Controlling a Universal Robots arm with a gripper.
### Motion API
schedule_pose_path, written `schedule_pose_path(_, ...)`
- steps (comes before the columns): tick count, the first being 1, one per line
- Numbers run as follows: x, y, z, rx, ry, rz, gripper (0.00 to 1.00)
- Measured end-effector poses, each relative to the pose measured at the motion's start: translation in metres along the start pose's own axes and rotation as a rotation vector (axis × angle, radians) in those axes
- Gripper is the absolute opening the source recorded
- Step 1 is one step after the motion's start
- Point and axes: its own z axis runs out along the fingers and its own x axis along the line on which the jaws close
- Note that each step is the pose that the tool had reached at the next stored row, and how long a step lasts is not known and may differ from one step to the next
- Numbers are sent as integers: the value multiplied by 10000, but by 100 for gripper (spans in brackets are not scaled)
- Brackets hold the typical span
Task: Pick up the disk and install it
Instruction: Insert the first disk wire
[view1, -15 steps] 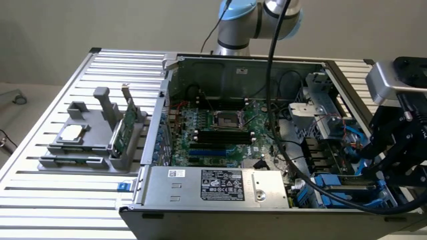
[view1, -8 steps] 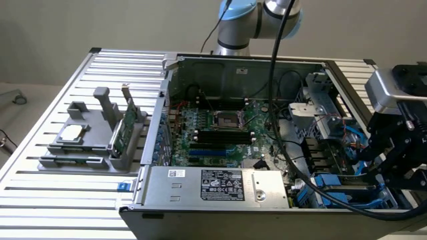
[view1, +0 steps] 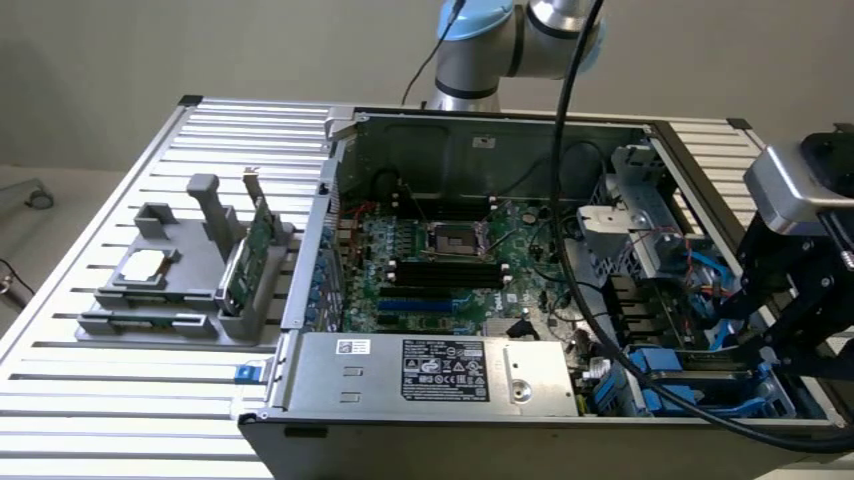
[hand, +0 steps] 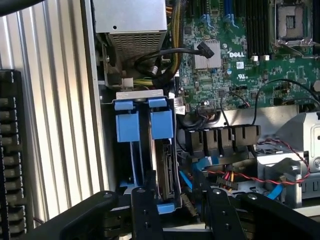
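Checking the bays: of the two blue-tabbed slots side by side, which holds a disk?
The motherboard-side slot: a silver disk with its connector shows below its blue tab. The wall-side slot shows just blue rails.

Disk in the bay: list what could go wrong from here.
The open fingers flank the disk; closing or pulling away askew could tilt it in its bay. The blue cable and red wires lie close to one finger and could snag.
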Motion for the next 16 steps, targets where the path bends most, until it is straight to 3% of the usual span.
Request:
schedule_pose_path(3,-2,-17,-7,-44,-48,-272,43)
schedule_pose_path(10,-10,-105,-12,-114,-244,-712,43)
schedule_pose_path(16,-3,-108,40,-235,-258,-1638,43)
